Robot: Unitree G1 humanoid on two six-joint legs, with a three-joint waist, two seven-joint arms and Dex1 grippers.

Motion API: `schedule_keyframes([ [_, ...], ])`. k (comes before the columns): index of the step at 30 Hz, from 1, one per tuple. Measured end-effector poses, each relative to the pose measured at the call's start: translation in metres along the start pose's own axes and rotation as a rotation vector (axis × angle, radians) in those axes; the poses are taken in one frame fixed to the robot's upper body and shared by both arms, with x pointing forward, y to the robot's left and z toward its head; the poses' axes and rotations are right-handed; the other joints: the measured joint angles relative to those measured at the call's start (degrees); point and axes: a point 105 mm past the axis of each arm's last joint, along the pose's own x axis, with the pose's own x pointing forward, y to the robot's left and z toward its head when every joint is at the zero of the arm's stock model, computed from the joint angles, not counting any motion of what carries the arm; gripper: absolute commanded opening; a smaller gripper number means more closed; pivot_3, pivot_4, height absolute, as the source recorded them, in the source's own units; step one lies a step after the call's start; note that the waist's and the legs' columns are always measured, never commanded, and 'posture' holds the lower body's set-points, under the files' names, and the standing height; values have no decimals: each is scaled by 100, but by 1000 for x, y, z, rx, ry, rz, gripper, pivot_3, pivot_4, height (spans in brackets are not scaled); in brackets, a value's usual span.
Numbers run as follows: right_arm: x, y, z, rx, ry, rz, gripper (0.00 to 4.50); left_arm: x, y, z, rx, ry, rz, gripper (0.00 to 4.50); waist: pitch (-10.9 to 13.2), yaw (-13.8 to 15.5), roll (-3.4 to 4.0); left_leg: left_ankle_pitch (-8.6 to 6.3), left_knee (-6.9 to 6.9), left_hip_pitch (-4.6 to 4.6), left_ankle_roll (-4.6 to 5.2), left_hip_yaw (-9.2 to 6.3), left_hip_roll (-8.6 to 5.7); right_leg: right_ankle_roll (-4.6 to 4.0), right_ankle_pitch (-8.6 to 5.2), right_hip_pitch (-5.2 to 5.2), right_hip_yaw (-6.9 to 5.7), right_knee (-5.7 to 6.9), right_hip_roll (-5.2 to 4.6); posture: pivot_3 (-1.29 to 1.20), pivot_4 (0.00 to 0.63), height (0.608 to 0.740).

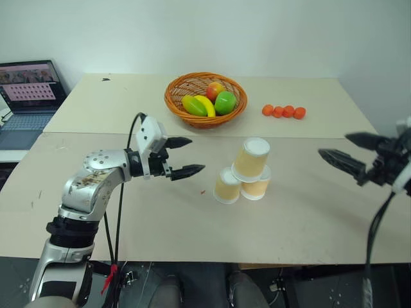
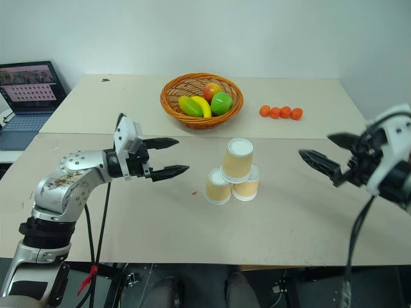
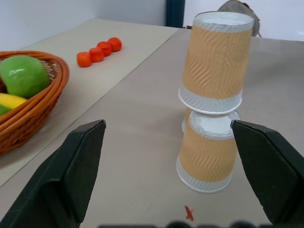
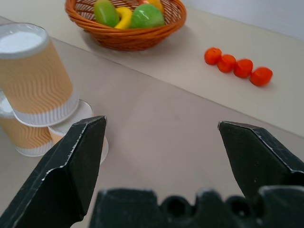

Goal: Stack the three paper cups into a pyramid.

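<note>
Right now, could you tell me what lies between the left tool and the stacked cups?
Only bare table with a small red mark; the head views show the open left tool apart from the stacked cups.

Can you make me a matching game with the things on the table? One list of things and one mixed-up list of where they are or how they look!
Things:
1. top cup
2. basket
3. orange balls
4. left gripper

Descriptions:
A. holds fruit
B. in a row on the table beside the basket
C. open, holding nothing
D. upside down, resting on two other cups

Pairs: 1-D, 2-A, 3-B, 4-C
</note>
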Motion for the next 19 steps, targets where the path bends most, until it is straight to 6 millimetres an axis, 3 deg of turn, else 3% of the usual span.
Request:
schedule_keyframes([
  [5, -6, 0, -27, 72, -29, -72, 4400, -15, 0, -28, -48, 45, 87, 4500, 0, -83, 0, 2, 1, 18, -4, 5, 1, 1, 0, 13, 6, 6, 1, 0, 150, 734],
  [12, 4, 3, -64, 97, -5, -159, 4400, -26, 0, -54, -23, 74, 218, 4500, -1, -101, -1, 4, 0, 19, -7, 10, 1, 0, 2, 10, 10, 8, 0, 0, 150, 734],
  [19, 14, 2, -59, 93, -54, -188, 4400, -29, 0, -66, -27, 59, 296, 4500, -1, -100, -1, 3, 0, 20, -7, 10, 1, -1, 2, 11, 9, 8, 0, 0, 150, 734],
])
